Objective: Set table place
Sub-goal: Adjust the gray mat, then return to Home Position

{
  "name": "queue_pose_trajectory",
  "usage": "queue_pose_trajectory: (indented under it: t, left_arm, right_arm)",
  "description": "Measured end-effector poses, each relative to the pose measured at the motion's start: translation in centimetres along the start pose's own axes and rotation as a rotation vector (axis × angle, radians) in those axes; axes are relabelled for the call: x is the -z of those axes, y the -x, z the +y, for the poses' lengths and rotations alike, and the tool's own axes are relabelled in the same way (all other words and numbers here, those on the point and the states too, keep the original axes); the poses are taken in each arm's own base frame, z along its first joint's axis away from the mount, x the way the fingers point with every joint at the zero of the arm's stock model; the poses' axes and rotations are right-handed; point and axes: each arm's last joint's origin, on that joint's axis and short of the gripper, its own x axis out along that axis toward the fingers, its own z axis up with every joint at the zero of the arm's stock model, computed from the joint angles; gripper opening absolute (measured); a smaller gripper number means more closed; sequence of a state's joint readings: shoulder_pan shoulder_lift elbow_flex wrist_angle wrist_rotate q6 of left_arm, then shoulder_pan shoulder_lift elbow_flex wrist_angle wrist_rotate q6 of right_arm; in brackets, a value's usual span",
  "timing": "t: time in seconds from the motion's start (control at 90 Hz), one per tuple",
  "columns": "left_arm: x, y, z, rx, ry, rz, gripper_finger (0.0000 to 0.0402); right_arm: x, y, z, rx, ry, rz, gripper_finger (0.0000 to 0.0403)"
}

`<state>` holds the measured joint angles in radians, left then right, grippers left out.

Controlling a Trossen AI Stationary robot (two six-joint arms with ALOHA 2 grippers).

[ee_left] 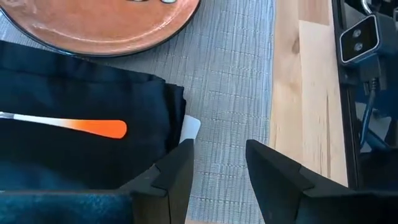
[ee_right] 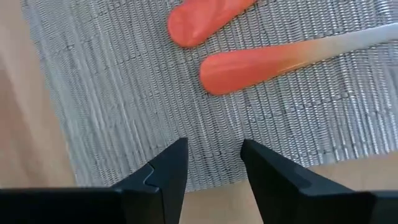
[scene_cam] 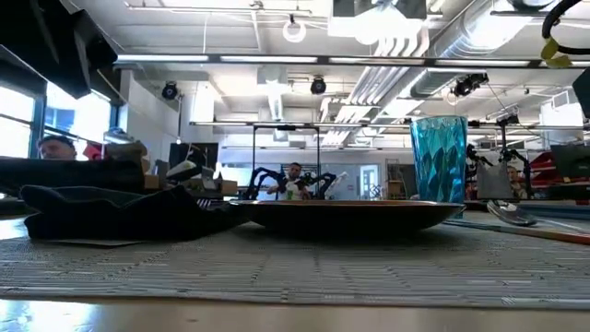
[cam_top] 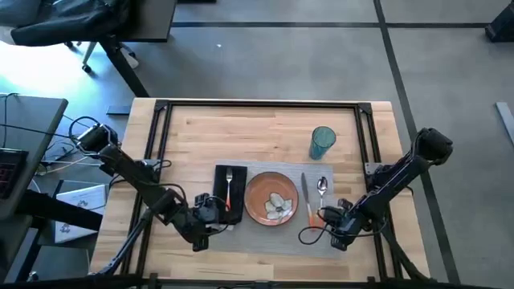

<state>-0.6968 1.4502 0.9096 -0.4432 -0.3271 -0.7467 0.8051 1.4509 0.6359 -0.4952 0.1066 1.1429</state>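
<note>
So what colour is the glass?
Teal glass, clearest in the low view.

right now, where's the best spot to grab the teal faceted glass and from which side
Probably around the mid-wall of the teal faceted glass, coming in level from the right arm's side. It stands upright on the light-wood table, just off the grey woven placemat, with bare table around it. The right gripper is nearest, fingers open.

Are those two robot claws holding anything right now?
No. The left gripper and right gripper both have open, empty jaws over the grey woven placemat; the cutlery lies untouched.
</note>
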Motion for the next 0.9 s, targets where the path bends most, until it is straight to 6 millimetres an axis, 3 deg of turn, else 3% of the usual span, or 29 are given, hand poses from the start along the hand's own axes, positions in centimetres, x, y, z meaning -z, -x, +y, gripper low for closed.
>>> queue_pose_trajectory:
  t: [0.133,0.311,0.478,0.644,0.767,0.9]
  left_arm:
    - [-0.1,0.0,0.1,-0.001,0.003,0.0,0.0133]
    - [-0.1,0.0,0.1,0.0,0.002,0.001,0.0133]
    - [-0.4,-0.1,0.3,-0.008,-0.01,-0.006,0.0133]
    - [0.0,-1.3,0.3,-0.015,-0.035,0.052,0.0133]
    - [-0.5,-1.0,0.7,-0.047,-0.081,0.012,0.0132]
    - [-2.7,1.1,1.9,-0.029,-0.153,-0.076,0.0104]
  right_arm:
    - [-0.1,0.5,0.0,0.047,0.001,0.023,0.0144]
    - [-0.9,2.0,1.7,-0.023,0.045,0.03,0.0144]
    - [-2.9,3.9,3.2,-0.064,0.12,-0.03,0.0144]
    - [-4.0,4.4,3.0,-0.033,0.167,-0.047,0.0144]
    - [-6.1,5.7,3.4,-0.028,0.238,-0.149,0.0144]
    - [-9.7,8.3,3.8,-0.002,0.384,-0.289,0.0126]
